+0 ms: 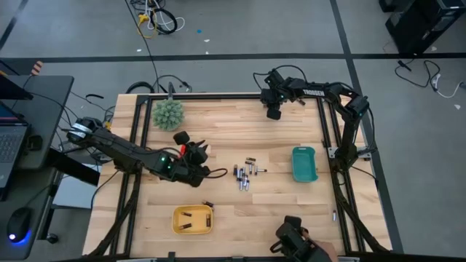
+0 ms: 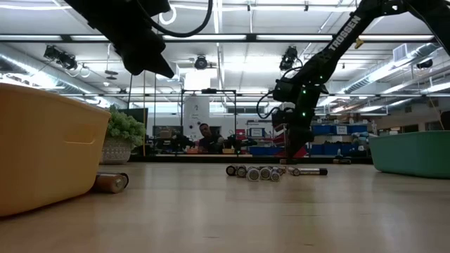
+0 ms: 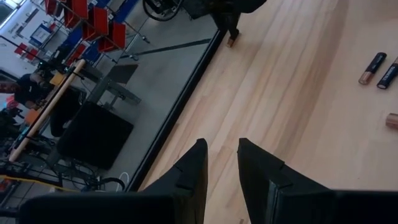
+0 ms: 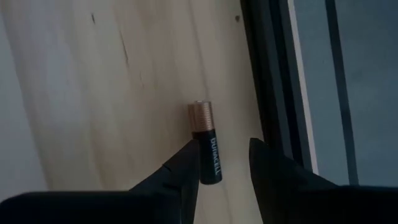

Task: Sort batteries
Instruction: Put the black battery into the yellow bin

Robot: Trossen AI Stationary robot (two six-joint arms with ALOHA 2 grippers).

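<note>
Several small batteries (image 1: 245, 175) lie in a loose cluster at mid-table, also seen in the low view as batteries (image 2: 256, 171). One black-and-copper battery (image 4: 205, 144) lies flat on the wood near the table's far edge. My right gripper (image 4: 222, 158) is open over it, a finger on either side of its black end; I cannot tell whether they touch. My left gripper (image 3: 221, 163) is open and empty, hovering left of the cluster (image 1: 195, 154). A few batteries lie in the yellow tray (image 1: 192, 220), and one battery (image 1: 207, 204) lies just outside it.
A teal tray (image 1: 304, 164) sits right of the cluster. A spiky green ball (image 1: 168, 114) stands at the far left corner. The table's dark far rail (image 4: 273, 74) runs close beside my right gripper. A black piece of equipment shows at the near edge.
</note>
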